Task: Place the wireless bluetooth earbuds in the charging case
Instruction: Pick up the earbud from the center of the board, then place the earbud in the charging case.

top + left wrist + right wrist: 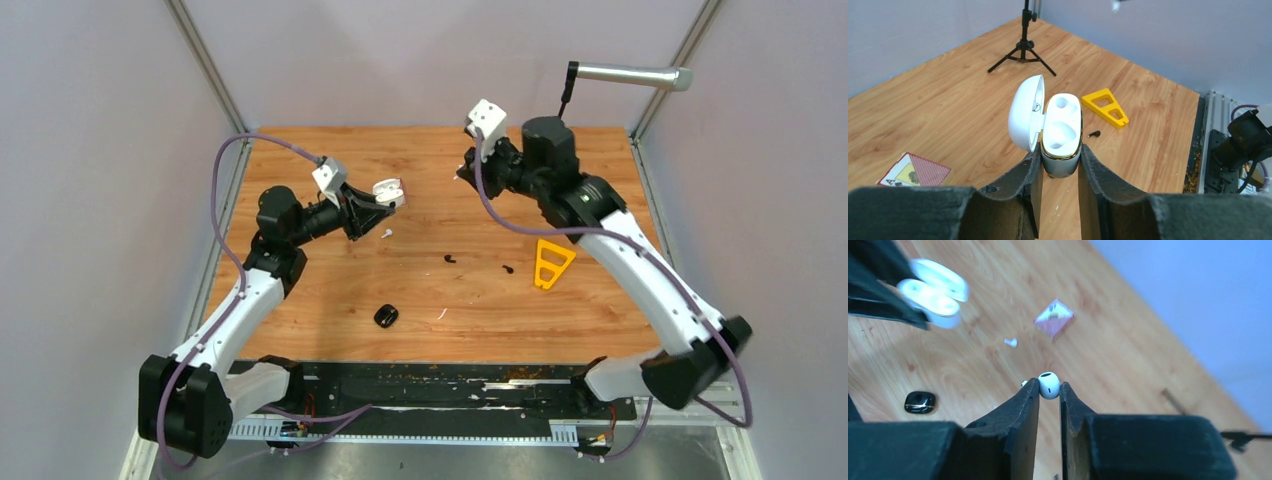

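The left tool (1060, 156) is clamped on the lower body of the white charging case (1062, 125). It holds the case clear of the counter (300, 170), with the lid swung open and both moulded wells bare, probably so that the other arm has an open way in. Well apart from the case, the right tool (1049, 387) is pinched on a glossy white earbud (1049, 383) at its very fingertips. The rounded head pokes beyond them and the stem is hidden. A second white earbud (385, 233) lies on the counter just beneath the case. A black earbud (449, 258) and a second black earbud (508, 268) lie farther from the case, toward the yellow triangular bracket (552, 262). A closed black case (386, 316) sits nearer the arm bases than the white one. Seating the held earbud will likely call for lining its stem up with a well, and so slight a grip could let it twist.
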You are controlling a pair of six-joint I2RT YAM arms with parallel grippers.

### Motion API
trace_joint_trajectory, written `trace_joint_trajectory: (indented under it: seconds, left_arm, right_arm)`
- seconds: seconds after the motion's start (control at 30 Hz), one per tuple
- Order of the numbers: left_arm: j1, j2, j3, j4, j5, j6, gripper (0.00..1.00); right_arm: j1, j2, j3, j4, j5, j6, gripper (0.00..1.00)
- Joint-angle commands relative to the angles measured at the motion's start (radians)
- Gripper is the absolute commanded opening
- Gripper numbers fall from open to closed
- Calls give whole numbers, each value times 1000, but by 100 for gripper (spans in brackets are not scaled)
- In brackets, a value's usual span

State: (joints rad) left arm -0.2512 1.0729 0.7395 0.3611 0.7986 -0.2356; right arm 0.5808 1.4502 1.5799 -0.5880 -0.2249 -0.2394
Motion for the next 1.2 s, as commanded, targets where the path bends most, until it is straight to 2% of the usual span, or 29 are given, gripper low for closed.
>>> trace_joint_trajectory:
  seconds: [0.0,0.43,0.77,1.17]
  left_arm:
    - [-14,7,21,128,73,-42,0]
    - [-65,-10,40,91,156,28,0]
    - [-69,-22,46,116,161,5,0]
    - [-70,-37,44,142,142,-41,0]
  right_arm:
    - [49,-165,-128,278,-103,-324,0]
    - [216,-234,-245,420,-168,-840,0]
    - [274,-201,-273,456,-168,-936,0]
    - [292,-186,-295,409,-165,-1057,0]
